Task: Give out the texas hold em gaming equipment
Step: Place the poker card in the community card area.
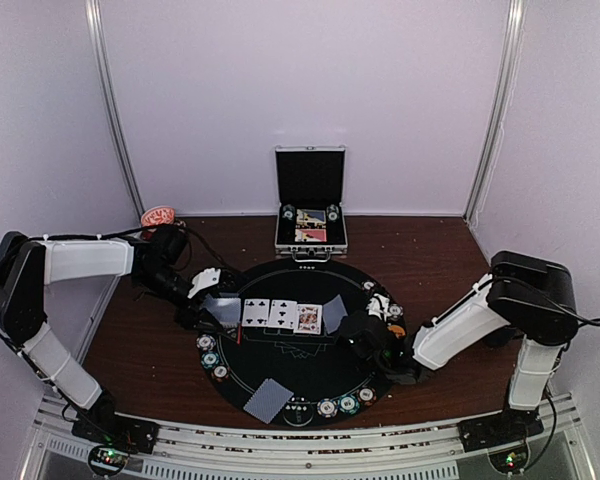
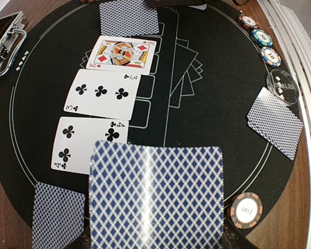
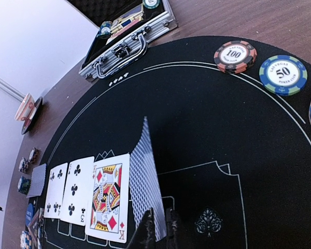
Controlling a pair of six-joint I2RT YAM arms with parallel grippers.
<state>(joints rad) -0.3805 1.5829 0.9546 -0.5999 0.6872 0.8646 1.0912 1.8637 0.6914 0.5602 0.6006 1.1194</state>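
Presently the right gripper (image 3: 159,229) has its jaws pinching the lower edge of one face-down card (image 3: 145,176). This card stands steeply tilted above the black mat (image 3: 212,129), just beside the king of diamonds (image 3: 108,199). That king ends a face-up row with the three of clubs (image 2: 101,93) and the four of clubs (image 2: 88,142).

The left gripper (image 1: 212,298) carries a second card (image 2: 155,199), back up, low over the mat's left side. It spans the jaws across its width, so they read as closed on it, though the fingers themselves barely show.

Striped chips (image 3: 235,56) sit along the mat's rim, and dealt cards (image 2: 274,129) lie face down at a player position.

Assessment: the step in hand appears to be laying the right arm's card in the next printed box after the king. Recommend the following:
- Lower the card until its free edge touches the mat.
- Tip it flat, away from the king.
- Part the jaws only once it lies flat.
- Lift straight up so the neighbouring cards are not dragged.
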